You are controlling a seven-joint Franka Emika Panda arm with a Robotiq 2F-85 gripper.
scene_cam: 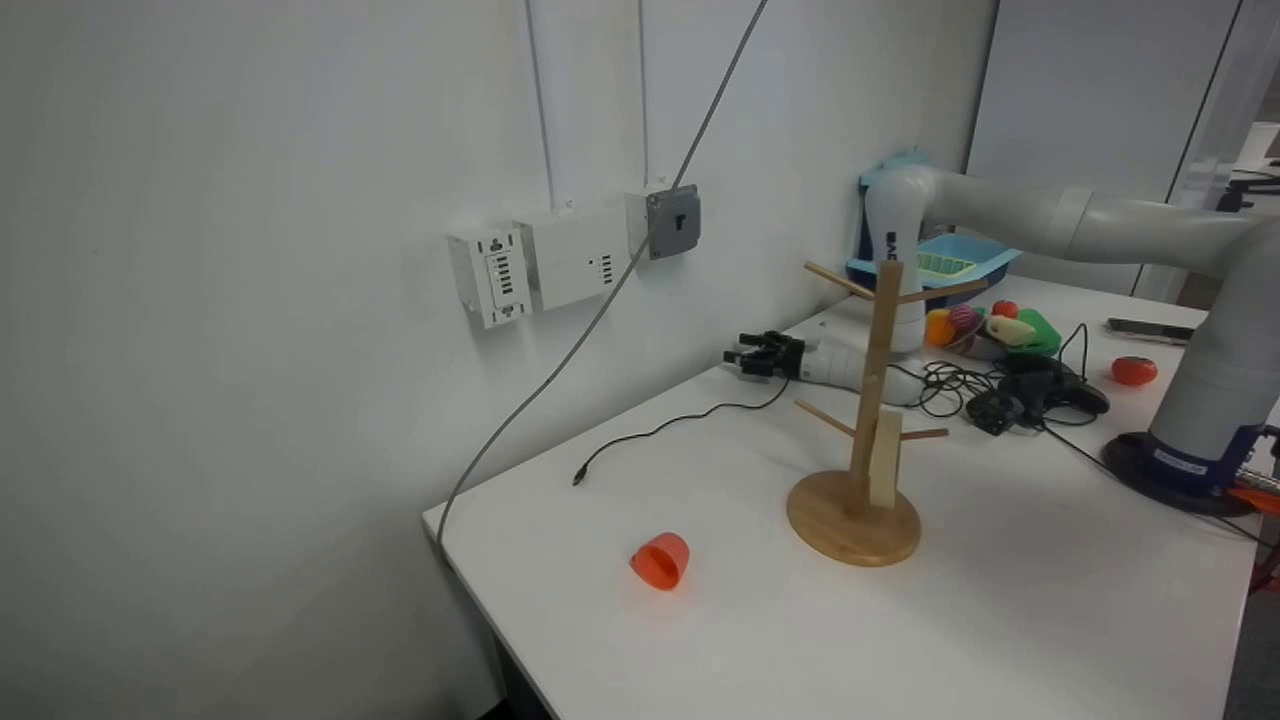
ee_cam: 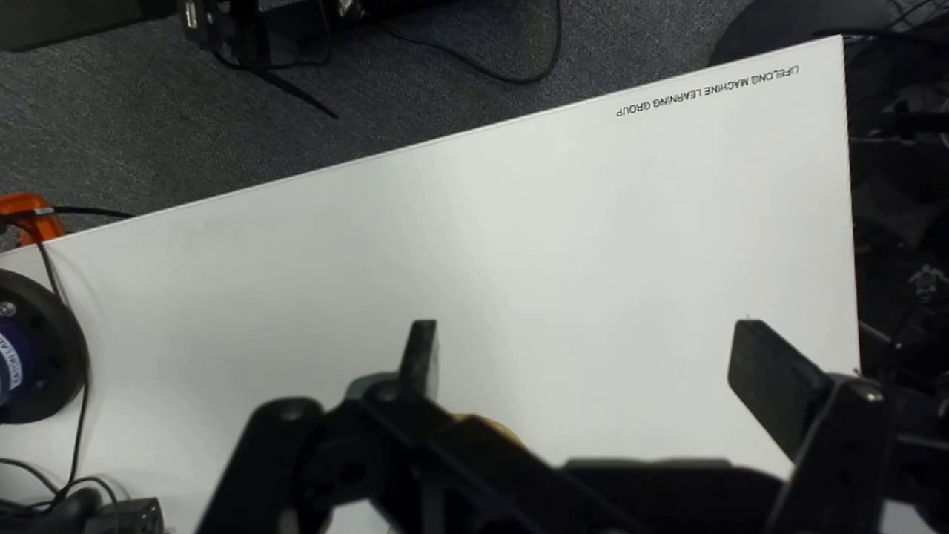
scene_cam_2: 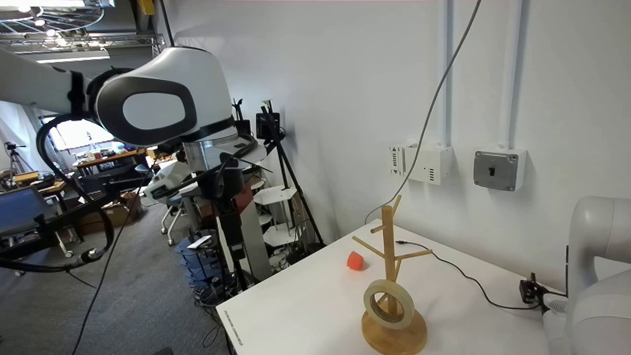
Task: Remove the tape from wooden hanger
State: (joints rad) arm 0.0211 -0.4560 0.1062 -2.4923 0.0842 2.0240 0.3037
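Note:
The wooden hanger (scene_cam: 868, 420) stands upright on its round base, with angled pegs at two heights. On a lower peg hangs the tape (scene_cam_2: 394, 323), a pale ring close against the pole; in an exterior view the tape (scene_cam: 885, 460) shows edge-on, with the peg's tip sticking out past it. Part of the hanger's base (ee_cam: 500, 426) peeks out from behind a gripper link in the wrist view, where the tape is hidden. My gripper (ee_cam: 586, 326) is open, pointing at bare tabletop, apart from the hanger and holding nothing.
An orange cup (scene_cam: 660, 560) lies on its side on the table near the hanger. Another white arm (scene_cam: 1070, 225) rests with its own black gripper by the wall. Cables (scene_cam: 950, 385) and toy fruit (scene_cam: 985, 325) sit towards that end. My gripper is high above the table.

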